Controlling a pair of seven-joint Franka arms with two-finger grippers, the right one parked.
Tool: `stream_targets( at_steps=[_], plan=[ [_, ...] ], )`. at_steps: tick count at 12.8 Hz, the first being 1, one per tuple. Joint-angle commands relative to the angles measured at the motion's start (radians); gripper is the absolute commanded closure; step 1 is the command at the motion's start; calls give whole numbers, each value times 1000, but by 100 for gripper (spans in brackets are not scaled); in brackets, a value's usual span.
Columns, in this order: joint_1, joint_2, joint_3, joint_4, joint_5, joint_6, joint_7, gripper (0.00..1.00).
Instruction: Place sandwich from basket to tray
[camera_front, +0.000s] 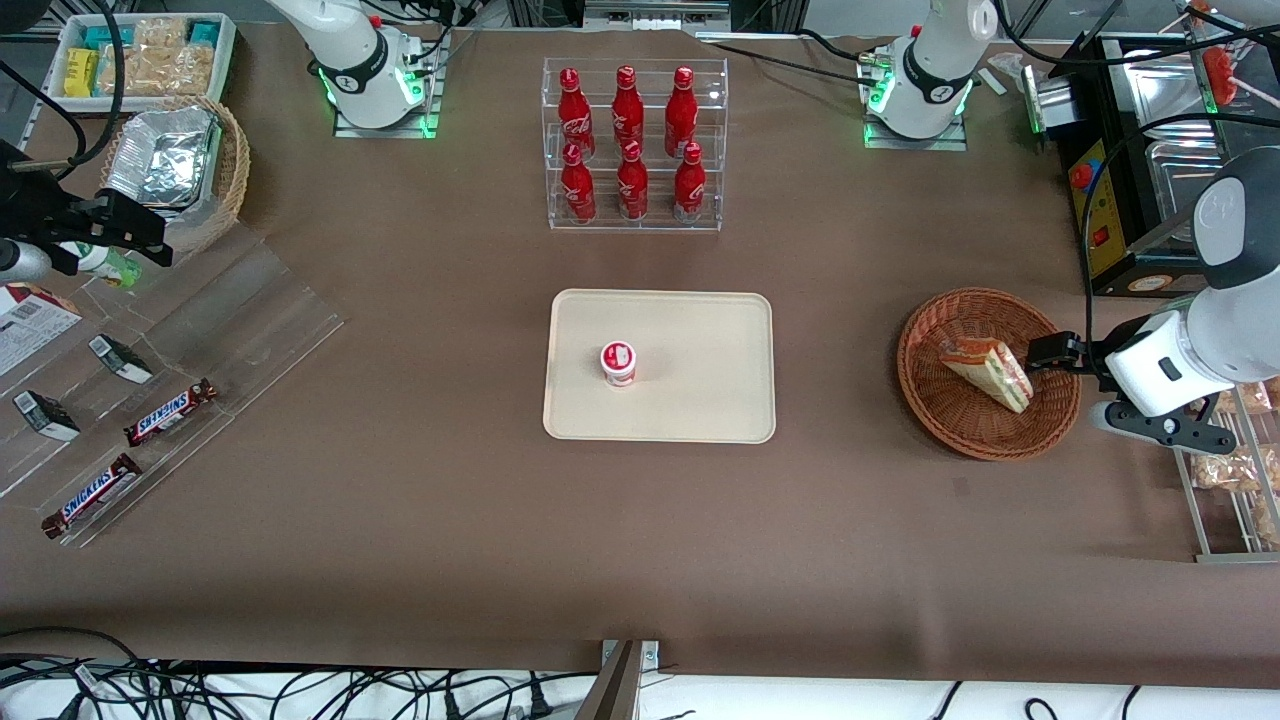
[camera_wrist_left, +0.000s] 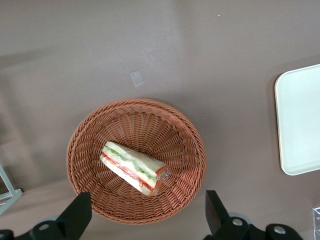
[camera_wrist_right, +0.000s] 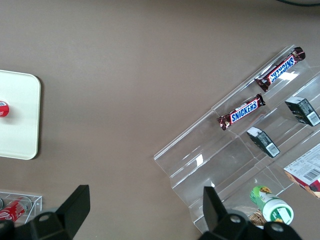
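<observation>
Front view: your sandwich (camera_front: 988, 368) lies in the basket (camera_front: 925, 395), which sits toward the working arm's end of the tabletop, well apart from the tray (camera_front: 700, 330). The wedge rests on its side with the cut edge and its red and green layers turned toward the working arm. The gripper (camera_front: 1050, 351) hangs well above the basket, and it does not touch the wrap. The tray lies at the middle of the tabletop with a small cup (camera_front: 619, 362) standing on it, a little toward the parked arm's end of its centre, so most of its surface is bare. A rack of red bottles (camera_front: 632, 145) stands farther from the front camera than the tray.

Left wrist view: you look straight down into the basket (camera_wrist_left: 90, 145), and the sandwich (camera_wrist_left: 134, 167) lies across its floor at a slant. The two fingers (camera_wrist_left: 75, 214) are spread wide with nothing between them, and they hover above the basket's rim. A corner of the tray (camera_wrist_left: 300, 120) shows to one side.

Right wrist view: one end of the tray (camera_wrist_right: 20, 120) with the cup, part of the bottle rack, and shelves with two Snickers bars (camera_wrist_right: 240, 112) and other goods; nothing here bears on the pick.

You are in the approach, before any grasp. Next, I judge you need to line the spread fingers up across the wedge's two bread faces, lower into the basket and close gently, since the slick wrap may slip and the bread will crush. Then lift clear of the rim and set it on bare tray away from the cup.
</observation>
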Motion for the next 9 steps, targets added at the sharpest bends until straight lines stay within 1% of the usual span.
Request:
stream_targets(
  at_steps=[1,5,9],
  plan=[
    [-2,2,0,10,-3,-4,7,0],
    [-2,5,0,9,-6,-3,1,0],
    [16,10,9,4,-4,-12,-58,0]
  ],
)
